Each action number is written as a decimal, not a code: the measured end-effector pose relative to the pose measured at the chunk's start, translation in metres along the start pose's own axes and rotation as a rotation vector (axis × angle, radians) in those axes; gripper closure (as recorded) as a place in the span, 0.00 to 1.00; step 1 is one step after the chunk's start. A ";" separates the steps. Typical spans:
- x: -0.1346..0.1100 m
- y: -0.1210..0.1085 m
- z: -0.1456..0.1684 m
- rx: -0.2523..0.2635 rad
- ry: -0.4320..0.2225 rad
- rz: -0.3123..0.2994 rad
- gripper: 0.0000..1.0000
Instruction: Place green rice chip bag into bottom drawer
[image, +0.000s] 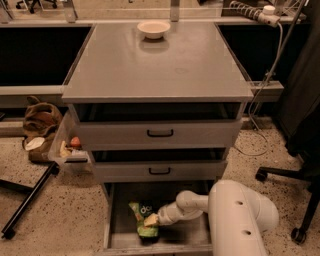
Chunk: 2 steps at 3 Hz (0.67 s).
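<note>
**Desk:** What is closest to you?

**Operator:** The white arm (235, 220) fills the lower right of my view. It reaches left into the bottom drawer (185, 234), which is pulled out. The gripper (152, 219) sits low inside it, near the middle of the grey floor.

**Desk:** Does it have the bag?

**Operator:** The gripper's tip is right against the green rice chip bag (141, 214). I cannot tell how far open it is, or whether it has any hold on the bag. The bag lies in the bottom drawer, left of centre, crumpled, with its dark round logo facing up (something pale yellow shows where the tip meets it).

**Desk:** And above that?

**Operator:** 2 shallower drawers, each with 1 black handle. The middle drawer (159, 171) and the top drawer (160, 133) both stand slightly out from the cabinet. A clear bin (70, 150) stands at the cabinet's left side with small items in it. Beside that, on the speckled floor, I see a brown bag (41, 120) and a black pole (27, 202). A chair base (295, 200) stands at the right.

**Desk:** Farther back?

**Operator:** The grey cabinet top (155, 65) carries 1 pale bowl (154, 28) near its far edge. A power strip (252, 12) lies beyond, at the upper right.
</note>
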<state>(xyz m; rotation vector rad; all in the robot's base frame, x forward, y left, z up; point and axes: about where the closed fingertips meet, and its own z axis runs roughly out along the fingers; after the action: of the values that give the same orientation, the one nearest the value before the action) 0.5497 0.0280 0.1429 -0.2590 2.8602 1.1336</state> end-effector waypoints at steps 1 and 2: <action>0.000 0.000 0.000 0.000 0.000 0.000 0.57; 0.000 0.000 0.000 0.000 0.000 0.000 0.34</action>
<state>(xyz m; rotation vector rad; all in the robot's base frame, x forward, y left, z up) 0.5496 0.0280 0.1429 -0.2591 2.8602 1.1337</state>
